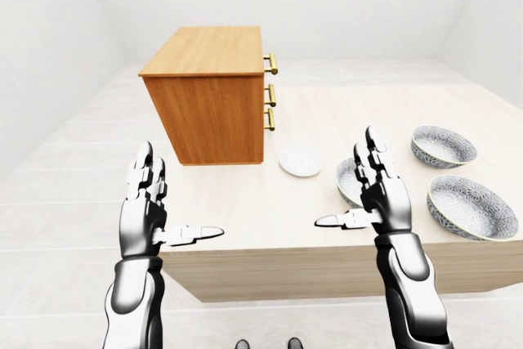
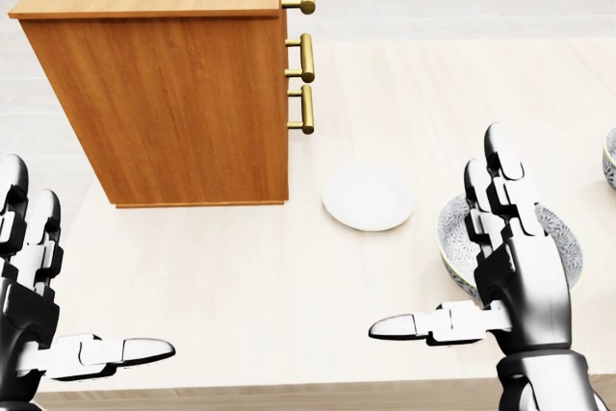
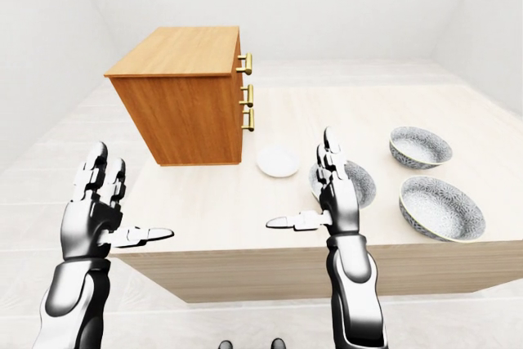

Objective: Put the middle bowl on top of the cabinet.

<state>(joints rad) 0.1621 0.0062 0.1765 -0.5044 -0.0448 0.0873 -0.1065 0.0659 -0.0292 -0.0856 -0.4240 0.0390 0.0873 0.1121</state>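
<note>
Left-eye view, bowls (image 1: 444, 146) upright, openings facing up

We list one pale wooden desk (image 1: 245, 210), carrying: wooden cabinet (image 1: 216, 120) toward the left-eye view's left; white plate (image 1: 300, 161) beside it; three patterned bowls: left bowl (image 3: 360, 185), far bowl (image 1: 444, 146), near bowl (image 1: 472, 206).

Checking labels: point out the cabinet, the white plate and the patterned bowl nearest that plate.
cabinet (image 1: 208, 51): left-eye view, top panel.
white plate (image 2: 367, 197): head view, centre.
patterned bowl (image 3: 364, 184): right-eye view, its uncovered right side.
</note>
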